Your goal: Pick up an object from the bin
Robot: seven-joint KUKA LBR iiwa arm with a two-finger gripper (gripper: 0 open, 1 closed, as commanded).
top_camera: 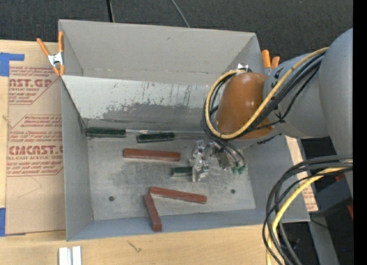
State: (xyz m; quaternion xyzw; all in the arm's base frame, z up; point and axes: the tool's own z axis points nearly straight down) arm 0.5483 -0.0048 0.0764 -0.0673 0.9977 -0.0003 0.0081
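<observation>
Bin (74, 143), left to right. Two dark green pens, the left pen (105, 133) and the right pen (155, 137), lie in line along the foot of the back wall. A brown bar (151, 155) lies flat just in front of the right pen. Near the front wall, a short bar (153, 213) and a long bar (178, 195) meet at one end. A small dark green piece (182, 171) lies mid-floor, its right end just beside the pincer (200, 166), which stands low over the floor. Whether the pincer is spread or pressed together cannot be told.

Grey metal bin (74, 160), scratched floor. On floor: long red-brown bar (151, 155) mid-left; flat red-brown bar (178, 195) and angled red-brown bar (152, 212) in front, ends close together; left dark green stick (106, 133) and right dark green stick (156, 137) by back wall; short dark green stick (181, 171) near centre.
</observation>
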